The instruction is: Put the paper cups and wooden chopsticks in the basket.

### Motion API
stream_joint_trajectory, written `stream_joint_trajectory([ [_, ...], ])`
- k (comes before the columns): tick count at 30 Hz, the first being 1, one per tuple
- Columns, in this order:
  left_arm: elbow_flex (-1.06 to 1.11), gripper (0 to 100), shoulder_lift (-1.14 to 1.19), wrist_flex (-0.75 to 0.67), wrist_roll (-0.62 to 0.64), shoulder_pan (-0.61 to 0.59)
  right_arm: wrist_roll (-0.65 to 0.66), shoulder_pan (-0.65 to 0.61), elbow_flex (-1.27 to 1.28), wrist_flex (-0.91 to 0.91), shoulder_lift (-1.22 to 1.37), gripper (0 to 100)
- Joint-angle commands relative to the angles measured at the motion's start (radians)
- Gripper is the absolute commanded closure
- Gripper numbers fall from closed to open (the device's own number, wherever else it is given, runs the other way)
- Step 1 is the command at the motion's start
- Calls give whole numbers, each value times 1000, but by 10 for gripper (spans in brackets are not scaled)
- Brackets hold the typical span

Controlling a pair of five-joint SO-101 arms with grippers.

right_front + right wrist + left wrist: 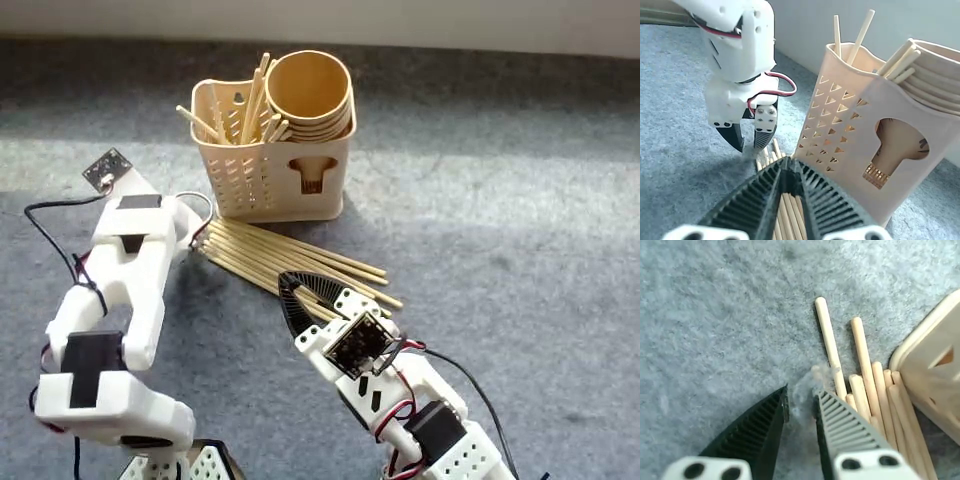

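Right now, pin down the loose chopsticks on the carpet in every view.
High view: the loose chopsticks lie fanned in front of the basket.
Left wrist view: their ends, beside the basket's corner.
Right wrist view: along the basket's foot.
Shared landmark: the basket.

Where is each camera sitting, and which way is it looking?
High view: sits above the grey mat, looking down on the basket, paper cups, loose chopsticks, left arm and right arm.
Left wrist view: rides the left arm, looking down past its own open left tool at chopstick ends beside the basket.
Right wrist view: rides the right arm low, facing the basket's side; its own right tool shows close, the left tool farther off.
Shared: both wrist views show the basket and loose chopsticks.
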Motion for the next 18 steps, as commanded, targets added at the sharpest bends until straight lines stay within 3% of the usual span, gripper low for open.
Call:
stream_joint_trajectory([
  [1, -90, 905, 36, -12, 9, 21, 11, -5, 93, 4, -10, 993],
  [18, -153, 905, 102, -11, 11, 47, 11, -5, 93, 4, -10, 993],
])
